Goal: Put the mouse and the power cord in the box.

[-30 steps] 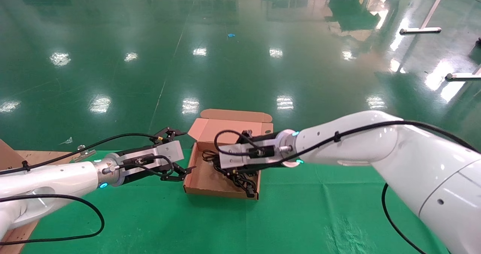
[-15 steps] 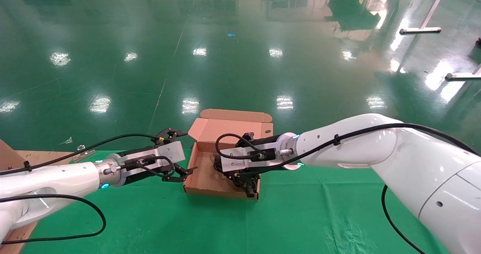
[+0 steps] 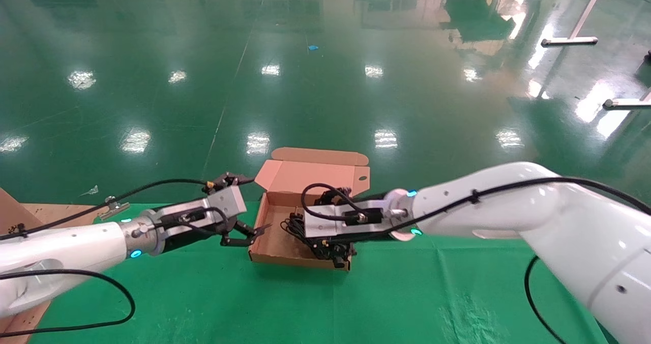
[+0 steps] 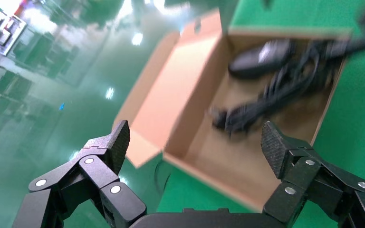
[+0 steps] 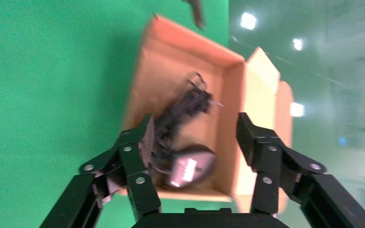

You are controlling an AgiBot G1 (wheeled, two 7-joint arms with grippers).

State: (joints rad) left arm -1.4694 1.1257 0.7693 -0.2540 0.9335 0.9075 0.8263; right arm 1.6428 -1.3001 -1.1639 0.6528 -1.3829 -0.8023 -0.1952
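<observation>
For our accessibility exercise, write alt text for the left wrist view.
The open left gripper hangs by the near wall of the box, whose lid stands open. Inside lie the mouse and the power cord, on the cardboard floor.

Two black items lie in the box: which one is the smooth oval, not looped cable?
The mouse, a rounded body beside the power cord in the box.

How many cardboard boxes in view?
2. The open box sits on the green cloth between both claws; part of a bigger carton shows at the far left edge.
</observation>
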